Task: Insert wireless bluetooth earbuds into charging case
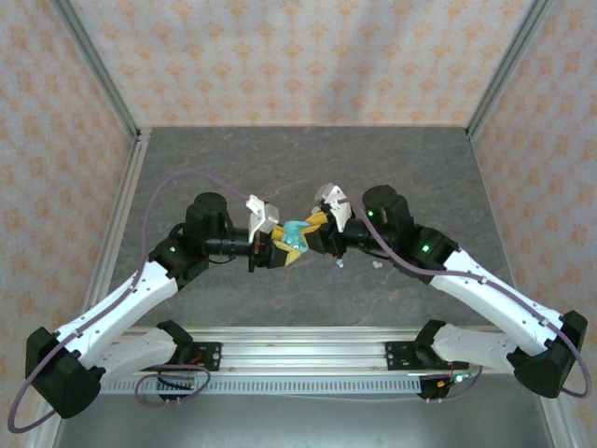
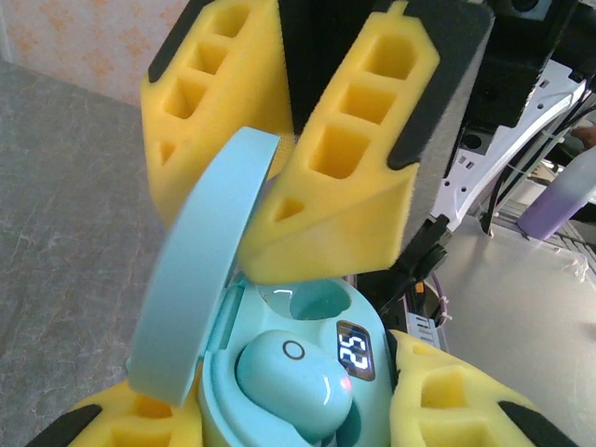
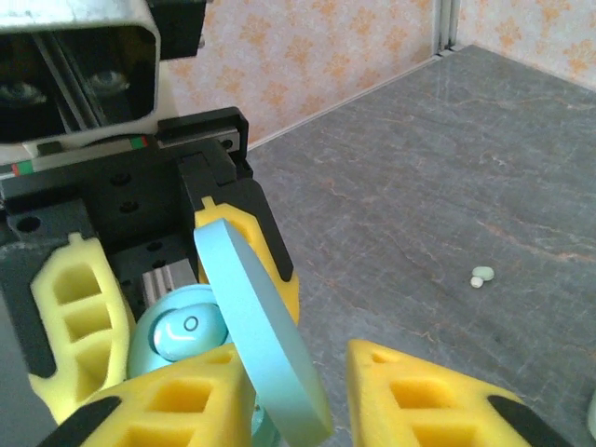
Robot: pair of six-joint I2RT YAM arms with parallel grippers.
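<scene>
The mint charging case (image 2: 372, 321) hangs above the table's middle (image 1: 294, 236), lid (image 2: 200, 261) swung open. My left gripper (image 2: 298, 414) is shut on the case body, a yellow foam finger (image 2: 456, 400) on each side. One mint earbud (image 2: 293, 377) sits in the near socket with a red light on it. The far socket (image 2: 321, 303) is empty and the display is lit. My right gripper (image 3: 293, 363) hovers open just above the case with the lid's edge between its fingers.
Two tiny pale mint pieces (image 1: 340, 264) (image 1: 376, 265) lie on the grey table just in front of the right gripper; one pair also shows in the right wrist view (image 3: 481, 276). A mint object (image 3: 592, 414) is cut off at that view's right edge. Patterned walls enclose the table.
</scene>
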